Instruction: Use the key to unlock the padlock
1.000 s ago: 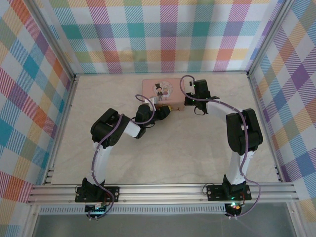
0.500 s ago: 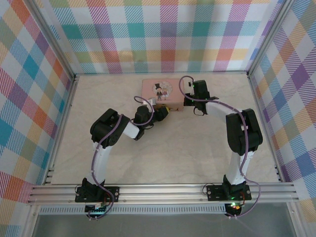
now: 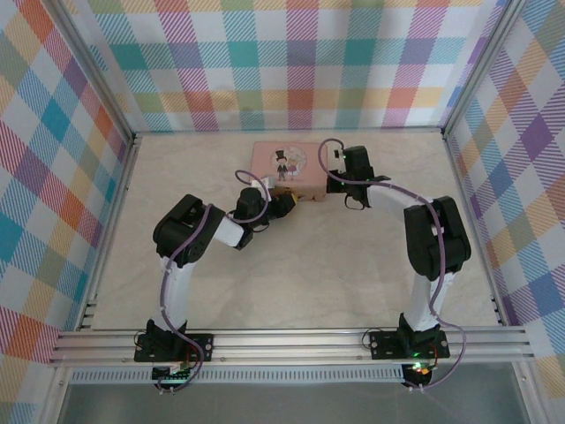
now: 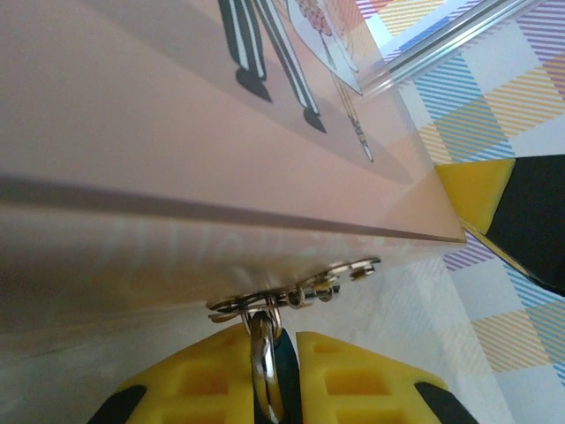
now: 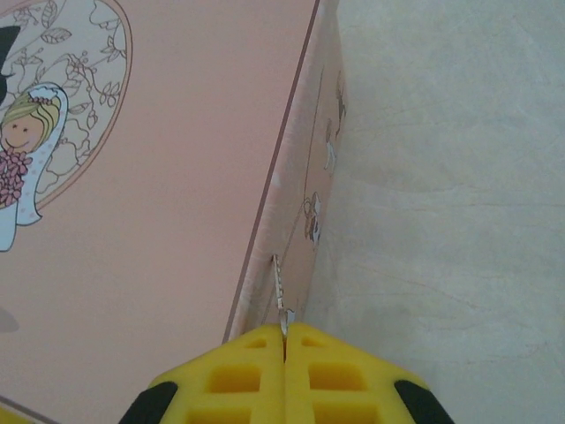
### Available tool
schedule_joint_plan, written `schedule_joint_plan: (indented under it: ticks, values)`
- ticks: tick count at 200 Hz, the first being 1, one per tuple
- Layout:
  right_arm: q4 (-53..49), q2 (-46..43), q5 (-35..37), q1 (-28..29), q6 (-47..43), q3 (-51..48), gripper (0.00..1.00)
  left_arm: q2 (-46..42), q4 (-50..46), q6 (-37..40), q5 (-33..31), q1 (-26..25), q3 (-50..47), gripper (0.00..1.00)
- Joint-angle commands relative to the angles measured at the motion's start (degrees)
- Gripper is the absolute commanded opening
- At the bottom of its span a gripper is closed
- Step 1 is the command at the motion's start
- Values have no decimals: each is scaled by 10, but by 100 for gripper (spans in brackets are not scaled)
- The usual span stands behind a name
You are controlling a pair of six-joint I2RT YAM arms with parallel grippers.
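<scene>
On the pale stone-patterned table (image 3: 353,256), the pink rectangular picture-lidded tin (image 3: 296,177) sits far back. The left gripper (image 4: 275,353) has its fingers clamped on the tiny blue padlock (image 4: 265,367) at the tin's hasp, probably to steady it. The right gripper (image 5: 284,340) pinches the thin silvery metal key (image 5: 281,296) by the tin's side wall, not yet at the lock.

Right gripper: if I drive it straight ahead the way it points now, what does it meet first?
Most likely the pink tin: the key pinched in the right gripper lies along the tin's side edge, so its tip would meet that wall first. Depth is unclear.
</scene>
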Motion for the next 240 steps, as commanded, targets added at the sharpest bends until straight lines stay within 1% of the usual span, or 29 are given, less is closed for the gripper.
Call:
schedule_joint_plan:
  ticks: [1,29,47,69,88,123,160,179,204,240]
  values:
    - [-3,-31,-23,5,1,-23,0,11,-155,-55,59,3,-23,3]
    - [6,-76,-30,-10,11,-62,0,-9,-206,-51,76,3,-23,2]
    - [7,-111,-51,-22,23,-90,0,-24,-242,-56,88,1,-19,3]
    - [10,-161,-97,-33,34,-129,0,-43,-270,-69,96,-6,-19,3]
    - [30,-208,-173,-48,54,-170,0,-56,-285,-84,99,-17,-13,3]
    - [73,-290,-285,-67,93,-239,0,-65,-299,-113,87,-43,5,3]
    - [117,-360,-382,-77,134,-292,0,-59,-285,-164,75,-69,39,3]
    - [130,-385,-398,-79,151,-317,0,-56,-287,-180,69,-78,59,3]
    - [167,-404,-425,-85,185,-353,0,-45,-266,-216,70,-87,77,4]
    - [221,-429,-442,-99,241,-405,0,-46,-264,-228,60,-97,100,4]
